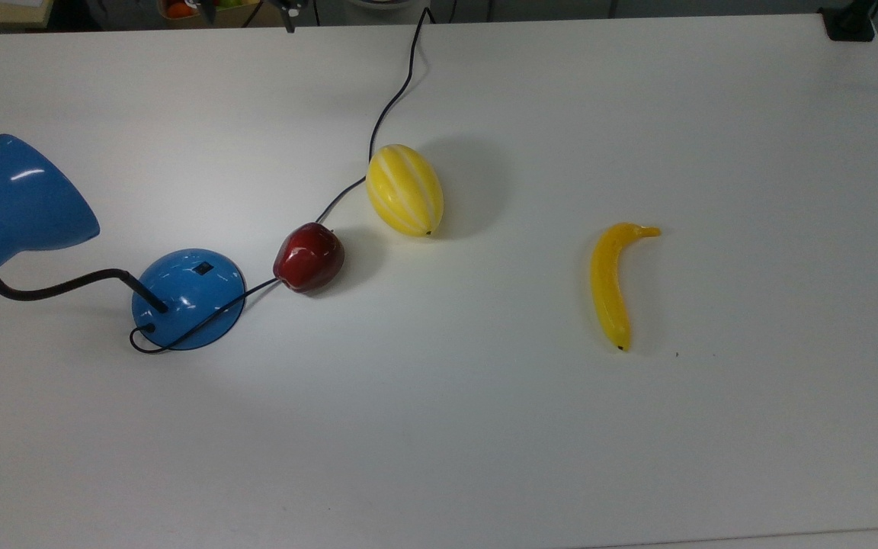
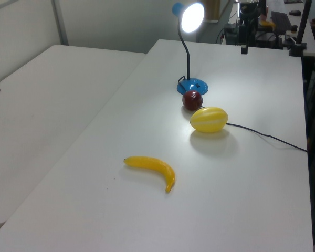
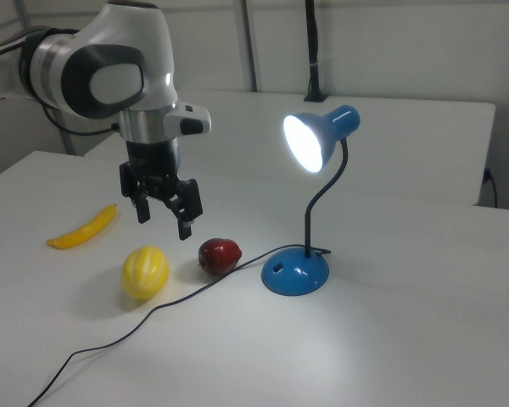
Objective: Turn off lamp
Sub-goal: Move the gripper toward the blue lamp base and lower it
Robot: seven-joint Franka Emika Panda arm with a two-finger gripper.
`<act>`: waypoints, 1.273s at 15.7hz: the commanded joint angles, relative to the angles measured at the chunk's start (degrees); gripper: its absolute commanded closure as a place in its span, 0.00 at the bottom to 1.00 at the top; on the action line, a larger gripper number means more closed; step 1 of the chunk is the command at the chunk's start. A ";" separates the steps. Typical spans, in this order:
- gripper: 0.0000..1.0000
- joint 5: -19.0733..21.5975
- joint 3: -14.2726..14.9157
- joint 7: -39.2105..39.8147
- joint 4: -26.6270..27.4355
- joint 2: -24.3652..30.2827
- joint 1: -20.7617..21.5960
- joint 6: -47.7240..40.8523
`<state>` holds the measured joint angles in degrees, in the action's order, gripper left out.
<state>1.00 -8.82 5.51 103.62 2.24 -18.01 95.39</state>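
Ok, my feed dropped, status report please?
Gripper open, above the table. Lamp lit, switch untouched. Apple close beside base.
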 commanded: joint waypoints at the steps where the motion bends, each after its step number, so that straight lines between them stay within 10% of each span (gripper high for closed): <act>1: 0.00 0.40 0.12 0.38 -0.96 -2.15 -0.36 4.35; 7: 1.00 1.20 0.03 -5.41 -3.51 -6.11 -0.36 10.06; 20: 1.00 1.20 0.03 -12.54 -3.43 -14.72 0.08 26.59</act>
<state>1.02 -8.86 -5.55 100.75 -10.79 -18.47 119.66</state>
